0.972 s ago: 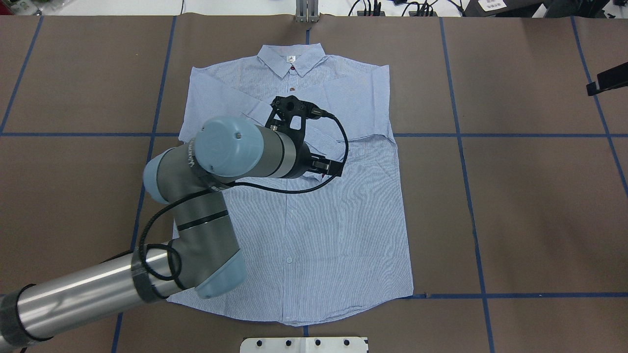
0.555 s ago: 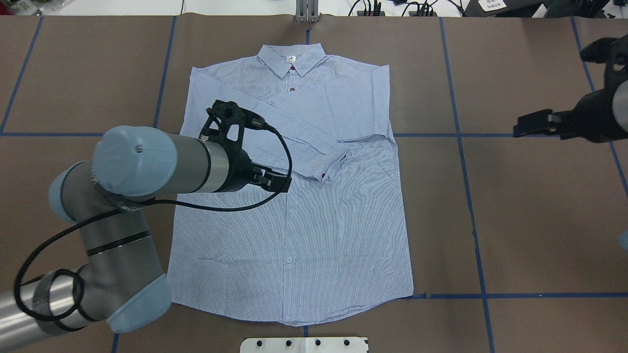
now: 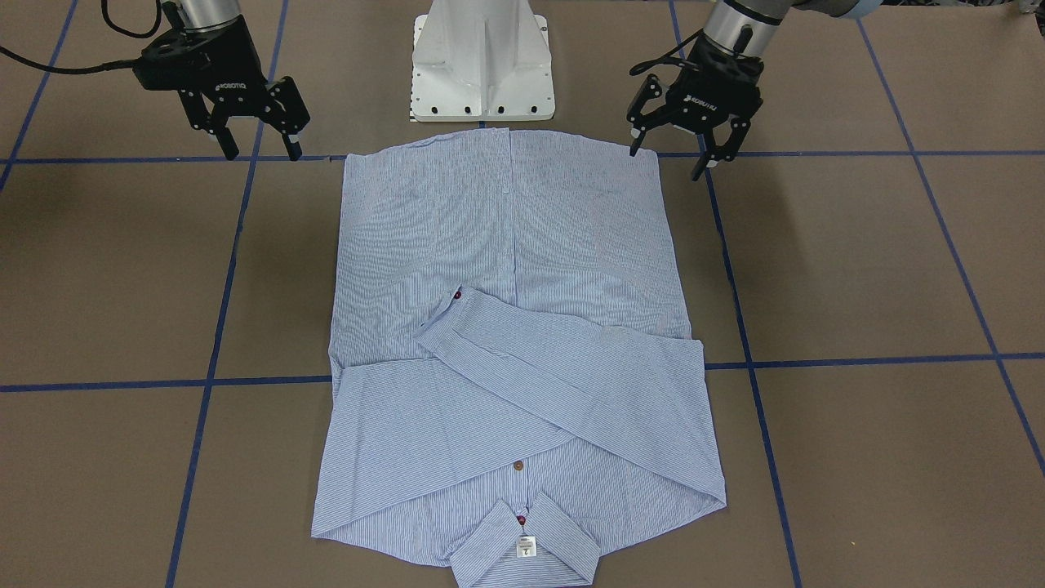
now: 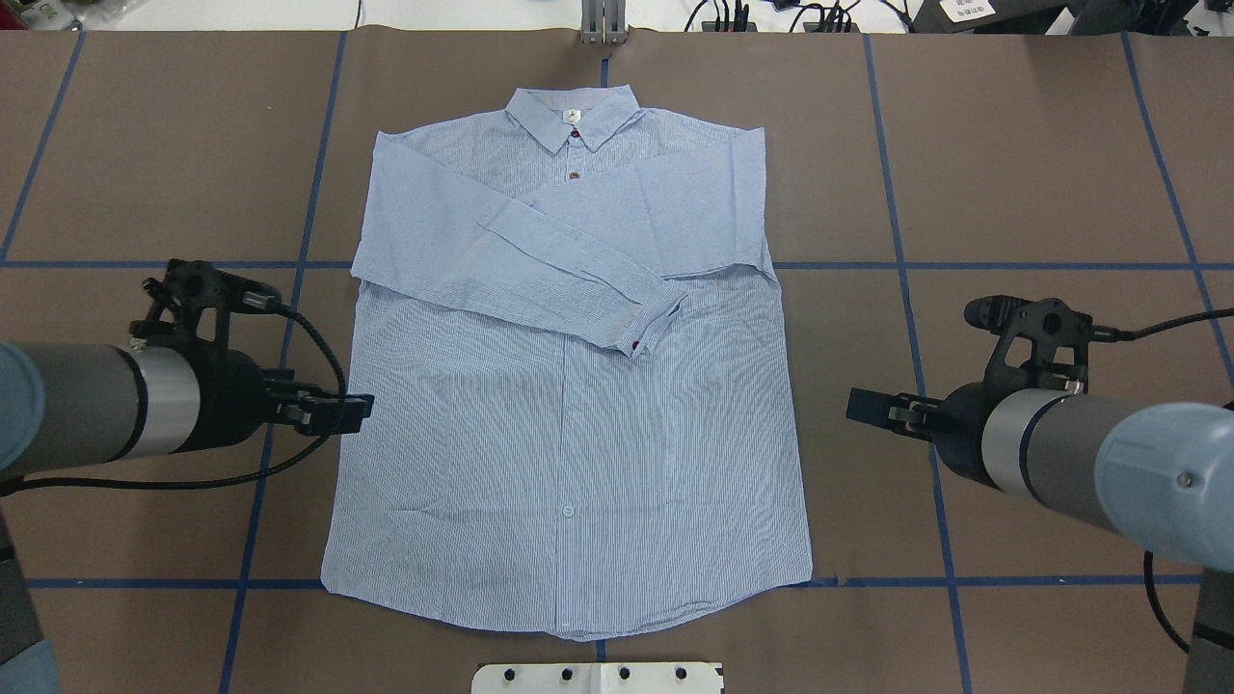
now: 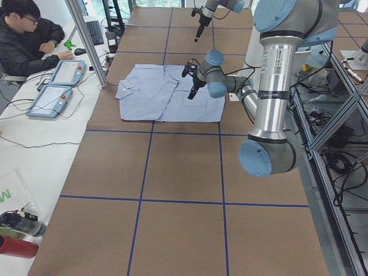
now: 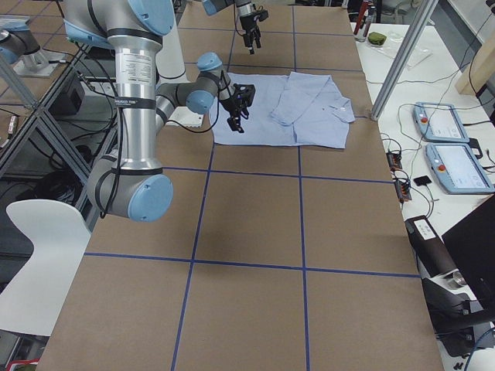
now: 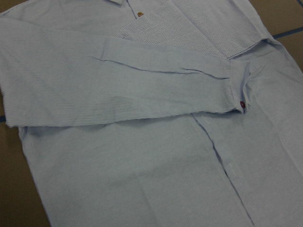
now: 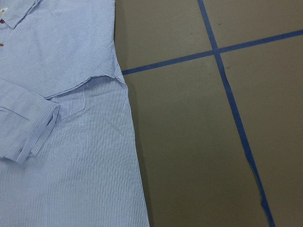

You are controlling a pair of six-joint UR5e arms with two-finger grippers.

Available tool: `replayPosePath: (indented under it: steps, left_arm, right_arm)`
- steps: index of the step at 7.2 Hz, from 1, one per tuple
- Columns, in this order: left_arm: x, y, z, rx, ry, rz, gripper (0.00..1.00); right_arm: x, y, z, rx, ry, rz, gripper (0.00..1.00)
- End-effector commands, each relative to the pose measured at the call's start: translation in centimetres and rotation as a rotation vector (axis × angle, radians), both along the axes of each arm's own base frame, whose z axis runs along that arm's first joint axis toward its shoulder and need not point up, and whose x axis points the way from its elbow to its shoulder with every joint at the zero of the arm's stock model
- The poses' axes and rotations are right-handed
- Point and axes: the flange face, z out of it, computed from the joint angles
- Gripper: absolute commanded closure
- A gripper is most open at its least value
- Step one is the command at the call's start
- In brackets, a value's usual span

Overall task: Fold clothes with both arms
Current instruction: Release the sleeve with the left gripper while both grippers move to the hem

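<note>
Both black two-finger grippers, left [image 3: 668,160] and right [image 3: 261,150], hang spread and empty either side of the light-blue striped button-up shirt [image 4: 578,434], which lies flat on the brown table [image 4: 1060,145]. The cloth is probably light and limp, so pinching the hem corners looks best.

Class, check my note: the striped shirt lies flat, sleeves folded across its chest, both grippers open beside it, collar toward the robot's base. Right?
No: the collar is at the end of the shirt farthest from the robot's base, as the exterior front-facing view shows. The rest holds, with left gripper and right gripper open beside it.
</note>
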Motion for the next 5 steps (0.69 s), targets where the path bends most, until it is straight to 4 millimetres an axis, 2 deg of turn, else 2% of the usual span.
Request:
replayPosePath:
  steps: [1, 2, 3, 4, 5]
  left_arm:
    - [-0.3, 5.2, 5.1, -0.153, 0.073, -0.104, 0.00]
    - [2.1, 7.8, 6.2, -0.215, 0.080, -0.131, 0.00]
    - [5.1, 10.5, 8.6, -0.317, 0.064, -0.125, 0.00]
    - [7.1, 12.5, 9.9, -0.344, 0.053, -0.142, 0.00]
    - [8.7, 13.3, 10.3, -0.334, 0.046, -0.141, 0.00]
  right_arm:
    - [-1.2, 1.8, 0.1, 0.012, 0.004, 0.010, 0.00]
    - [-1.2, 1.8, 0.2, 0.012, 0.007, 0.012, 0.00]
    - [-1.2, 1.8, 0.3, 0.013, 0.009, 0.013, 0.00]
    - [-1.3, 1.8, 0.3, 0.013, 0.010, 0.014, 0.00]
    - [-1.3, 1.8, 0.3, 0.013, 0.010, 0.014, 0.00]
